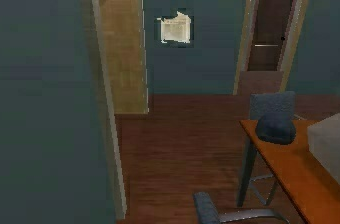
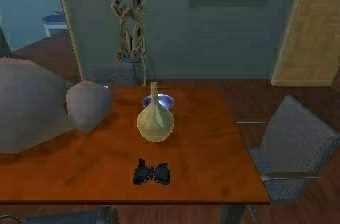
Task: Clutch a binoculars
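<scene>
A small black pair of binoculars [image 2: 152, 174] lies on the orange-brown wooden table [image 2: 208, 150], near its front edge and just left of the middle of the arm side view. A tan round-bellied vase [image 2: 155, 118] with a narrow neck stands on the table just beyond the binoculars. In the forward view the same table [image 1: 298, 170] shows as an orange corner at the lower right.
A large grey rounded shape [image 2: 18, 105] and a smaller grey one [image 2: 88, 103] sit at the table's left. A blue bowl [image 2: 165, 102] lies behind the vase. Grey chairs stand at the table's right [image 2: 298, 145] and in the forward view [image 1: 273, 115]. A statue [image 2: 130, 30] stands beyond. Teal wall [image 1: 38, 110] is close on the forward view's left.
</scene>
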You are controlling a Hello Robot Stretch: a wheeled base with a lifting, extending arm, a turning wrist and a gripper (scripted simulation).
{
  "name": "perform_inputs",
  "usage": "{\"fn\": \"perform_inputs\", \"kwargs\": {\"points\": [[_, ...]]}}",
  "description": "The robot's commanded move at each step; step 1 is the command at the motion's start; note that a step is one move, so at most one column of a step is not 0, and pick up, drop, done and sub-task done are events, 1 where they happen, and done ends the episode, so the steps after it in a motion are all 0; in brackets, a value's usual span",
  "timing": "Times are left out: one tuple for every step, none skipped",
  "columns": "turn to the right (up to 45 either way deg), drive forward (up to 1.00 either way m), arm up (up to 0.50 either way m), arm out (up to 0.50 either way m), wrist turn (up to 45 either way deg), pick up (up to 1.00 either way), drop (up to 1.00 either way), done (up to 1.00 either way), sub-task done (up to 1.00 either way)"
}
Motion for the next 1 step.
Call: {"fn": "perform_inputs", "kwargs": {"points": [[0.0, 0.00, 0.50, 0.00, 0.0, 0.00, 0.00, 0.00, 0.00]]}}
